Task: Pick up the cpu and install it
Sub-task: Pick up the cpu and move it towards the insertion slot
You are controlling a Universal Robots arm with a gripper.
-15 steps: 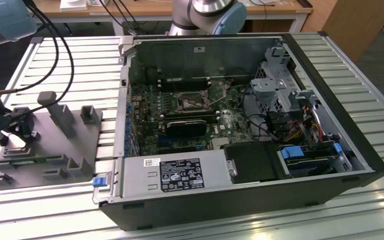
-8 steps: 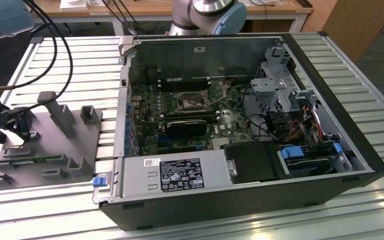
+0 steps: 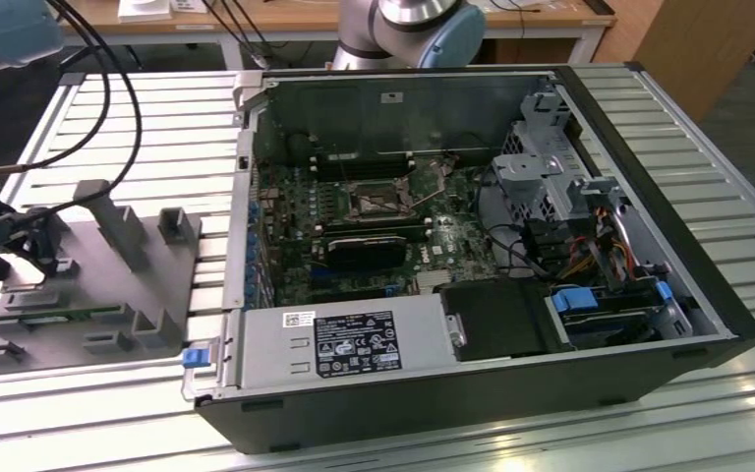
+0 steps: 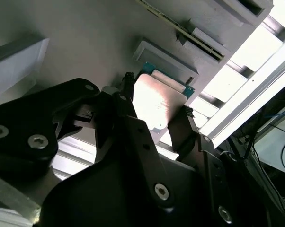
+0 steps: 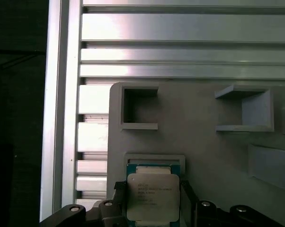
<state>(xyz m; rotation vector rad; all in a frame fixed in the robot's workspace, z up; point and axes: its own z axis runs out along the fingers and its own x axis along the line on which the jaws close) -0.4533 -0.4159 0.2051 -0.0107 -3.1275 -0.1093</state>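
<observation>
The cpu (image 5: pixel 152 197) is a small square chip with a shiny metal top and a green rim. It sits at a shallow square recess near one edge of the grey plastic tray (image 5: pixel 204 156). My gripper (image 5: pixel 151 189) has a black finger pressed against each of two opposite sides of the chip. In the second wrist view the cpu (image 4: pixel 155 99) gleams between the fingers (image 4: pixel 128 97) of the gripper (image 4: pixel 156 108). In the exterior view the gripper (image 3: pixel 11 258) hangs over the tray (image 3: pixel 89 295) at that view's far left, well away from the dark socket (image 3: pixel 380 202) on the motherboard.
An open computer case (image 3: pixel 483 374) lies on the slatted aluminium table (image 3: pixel 129 108), with its green motherboard, drive cage and cables exposed. The tray's upright posts (image 3: pixel 113 221) stand close beside the gripper. Black cables (image 3: pixel 95 88) trail from the arm. The robot arm's base (image 3: pixel 411 25) stands behind the case.
</observation>
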